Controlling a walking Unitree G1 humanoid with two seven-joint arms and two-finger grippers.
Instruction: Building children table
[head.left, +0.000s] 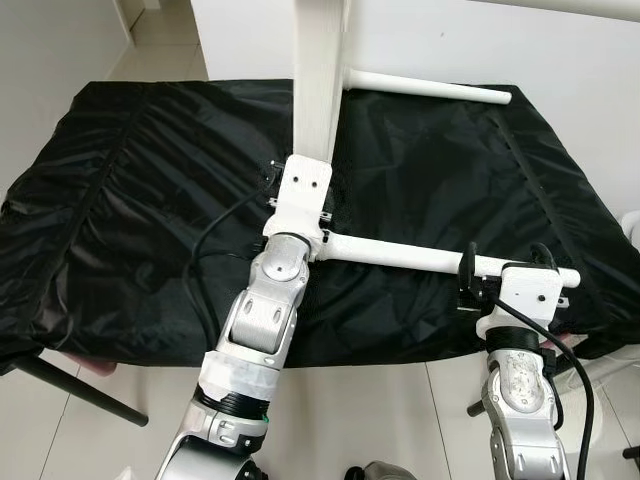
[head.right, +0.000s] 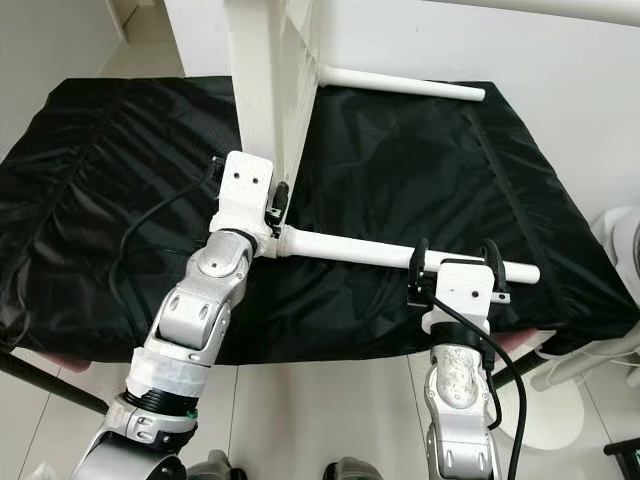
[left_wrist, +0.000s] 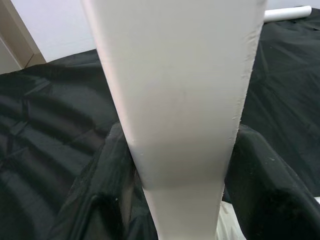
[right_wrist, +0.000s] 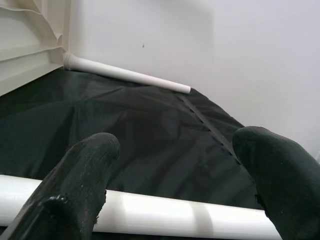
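Left hand (head.right: 282, 205) clamped on upright white tabletop (head.left: 320, 70); right hand (head.right: 453, 262) fingers apart, above white leg (head.right: 350, 248) over black-covered desk (head.left: 120, 200). No readable labels.

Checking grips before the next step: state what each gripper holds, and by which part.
The left gripper clamps the upright white tabletop panel at its lower edge. The right gripper holds nothing; its open fingers are over the near white table leg close to its free end.

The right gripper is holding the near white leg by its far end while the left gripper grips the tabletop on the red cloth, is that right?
Not quite: the cloth is black, as the left eye view shows. The right gripper is only over the near leg by its far end, not holding it, and the left gripper grips the tabletop.
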